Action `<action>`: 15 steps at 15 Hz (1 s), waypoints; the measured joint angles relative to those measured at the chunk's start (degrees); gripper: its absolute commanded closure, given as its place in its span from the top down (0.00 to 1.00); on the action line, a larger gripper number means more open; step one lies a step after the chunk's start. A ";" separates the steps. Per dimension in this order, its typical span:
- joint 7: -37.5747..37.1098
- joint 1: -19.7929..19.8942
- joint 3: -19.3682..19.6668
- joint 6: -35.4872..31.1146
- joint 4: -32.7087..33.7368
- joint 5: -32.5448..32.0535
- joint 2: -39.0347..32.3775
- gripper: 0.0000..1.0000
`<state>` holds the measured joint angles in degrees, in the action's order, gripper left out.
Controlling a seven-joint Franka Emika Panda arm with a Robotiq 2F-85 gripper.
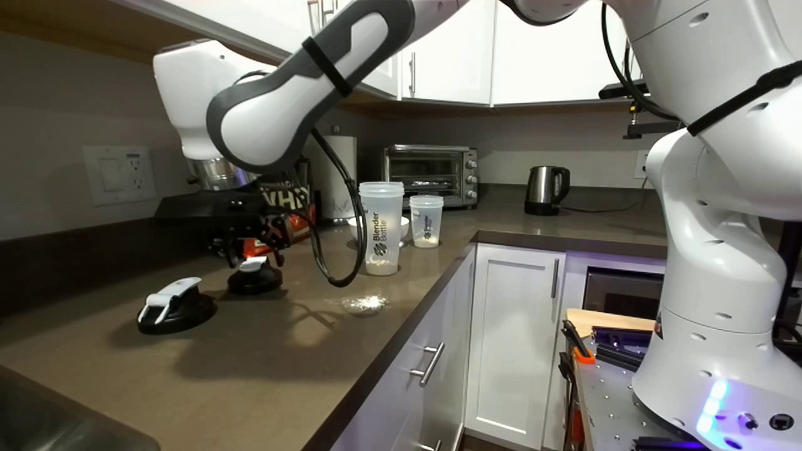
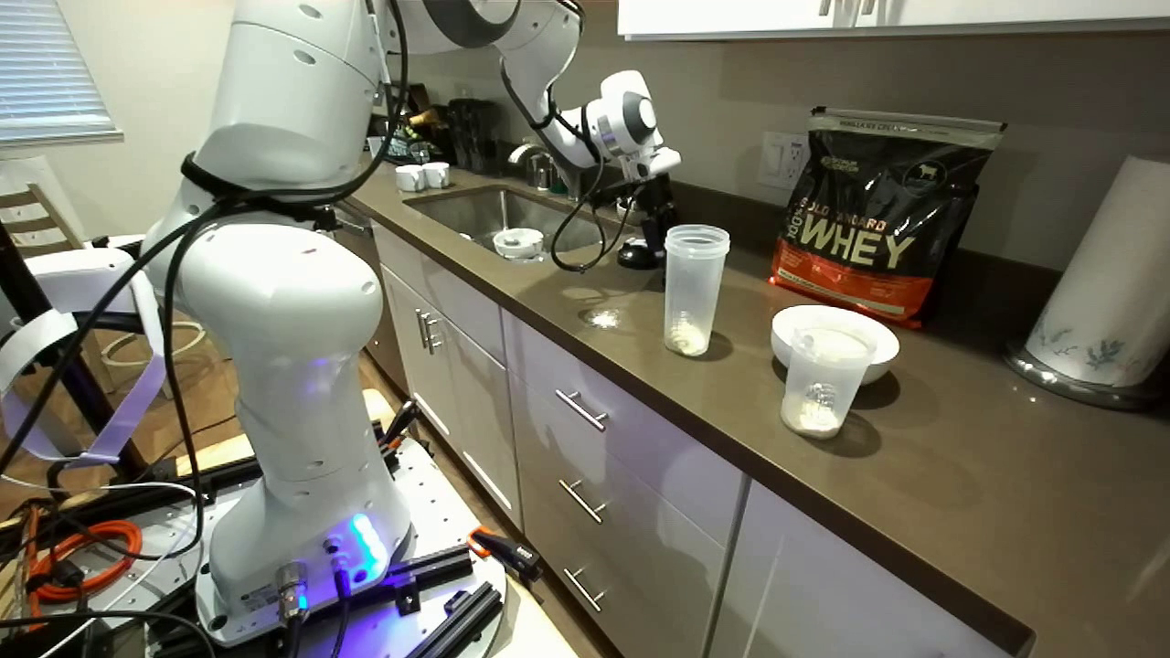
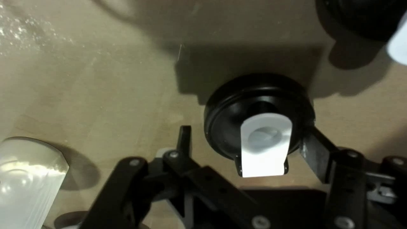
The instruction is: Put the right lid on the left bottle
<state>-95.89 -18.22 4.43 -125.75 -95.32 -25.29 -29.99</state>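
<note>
The right lid [image 1: 255, 280] is a small black disc with a white flip tab, flat on the counter. In the wrist view the lid [image 3: 260, 124] sits between my fingers. My gripper [image 1: 255, 255] is open directly above and around it; in the wrist view the gripper [image 3: 247, 136] shows a gap on the left, while the right finger overlaps the lid's edge. I cannot tell whether it touches. The left bottle [image 1: 382, 228] is tall, clear, uncapped and upright, with powder inside; it also shows in an exterior view [image 2: 696, 292] and the wrist view [image 3: 25, 187].
Another black lid [image 1: 177, 310] with a white tab lies nearby, towards the sink [image 2: 498, 206]. A shorter clear cup [image 1: 427, 222] and a white bowl [image 2: 877, 343] stand past the bottle. A whey bag [image 2: 877, 219] stands at the wall. Spilled powder [image 1: 366, 304] lies near the front edge.
</note>
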 measured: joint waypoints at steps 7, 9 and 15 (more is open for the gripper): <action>-0.06 0.02 0.18 0.00 0.08 0.02 -0.47 0.51; -0.06 0.02 0.19 0.00 0.11 0.03 -0.53 0.55; -0.07 0.04 0.20 0.00 0.27 0.07 -0.75 0.16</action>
<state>-95.96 -18.19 4.63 -125.75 -95.05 -25.22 -30.75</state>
